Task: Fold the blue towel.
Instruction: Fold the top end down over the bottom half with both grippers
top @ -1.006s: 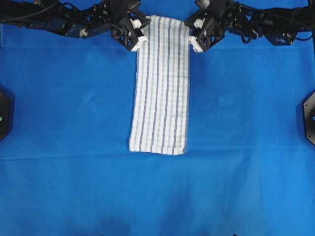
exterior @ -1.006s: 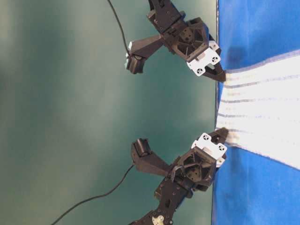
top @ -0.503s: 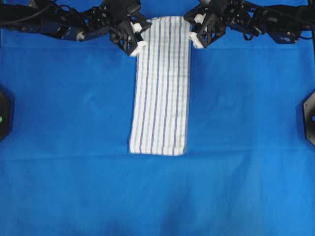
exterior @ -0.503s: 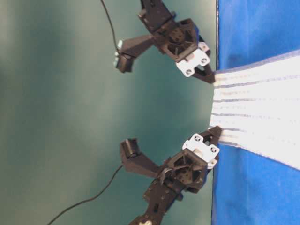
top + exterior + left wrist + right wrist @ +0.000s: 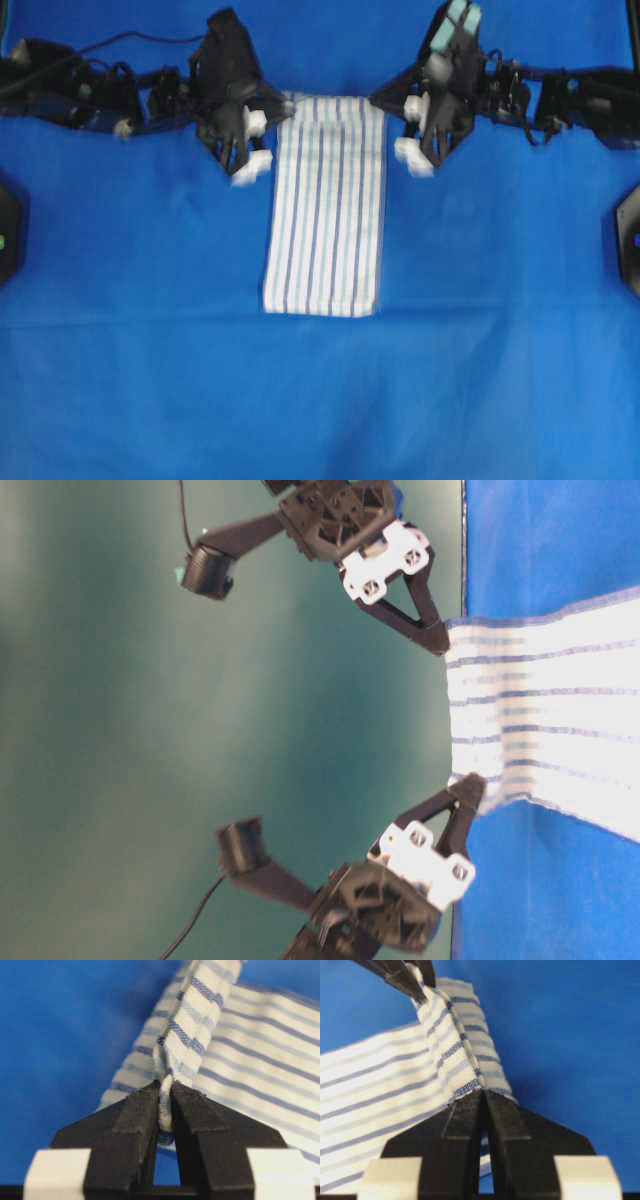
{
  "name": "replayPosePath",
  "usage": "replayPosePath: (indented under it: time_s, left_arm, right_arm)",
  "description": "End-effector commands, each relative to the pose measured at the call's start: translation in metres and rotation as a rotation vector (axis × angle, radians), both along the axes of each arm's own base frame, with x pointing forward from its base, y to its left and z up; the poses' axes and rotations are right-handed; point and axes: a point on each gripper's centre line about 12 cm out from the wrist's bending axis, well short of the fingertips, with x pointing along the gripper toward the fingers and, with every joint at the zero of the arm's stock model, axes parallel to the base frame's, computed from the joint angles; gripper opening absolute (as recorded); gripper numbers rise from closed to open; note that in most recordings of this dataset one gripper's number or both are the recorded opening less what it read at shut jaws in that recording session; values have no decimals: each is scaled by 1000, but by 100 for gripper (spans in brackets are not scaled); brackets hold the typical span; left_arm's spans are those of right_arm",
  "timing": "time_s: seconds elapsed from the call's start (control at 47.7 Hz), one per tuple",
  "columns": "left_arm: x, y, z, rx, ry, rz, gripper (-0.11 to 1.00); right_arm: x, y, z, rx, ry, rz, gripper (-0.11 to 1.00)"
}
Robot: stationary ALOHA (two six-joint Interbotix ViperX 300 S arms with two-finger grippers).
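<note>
Blue table covering (image 5: 150, 380) surrounds the blue towel (image 5: 325, 220), far edge lifted.

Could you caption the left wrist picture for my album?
Left tool pinching the striped towel's bunched edge above the blue table covering.

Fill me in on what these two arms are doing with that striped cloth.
Both arms are partway through folding the blue towel. The left tool is shut on one far corner and the right tool is shut on the other. That far edge is lifted off the blue table covering and held stretched between them, as the table-level view shows. The near end of the long strip lies flat on the covering, so the lengthwise fold is not yet made.
</note>
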Motion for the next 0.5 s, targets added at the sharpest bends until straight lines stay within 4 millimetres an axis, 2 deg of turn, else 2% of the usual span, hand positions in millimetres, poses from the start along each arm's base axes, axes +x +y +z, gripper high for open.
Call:
replayPosePath:
  time_s: [0.0,0.272,0.482]
  left_arm:
    - [-1,-20,18,9,-45,-47,6]
    - [-5,-83,16,-22,-36,-198,6]
    - [-7,-119,12,-56,-28,-275,6]
  right_arm:
    - [3,20,13,5,-41,41,3]
    - [9,75,8,71,-26,145,3]
    - [11,112,4,120,8,214,3]
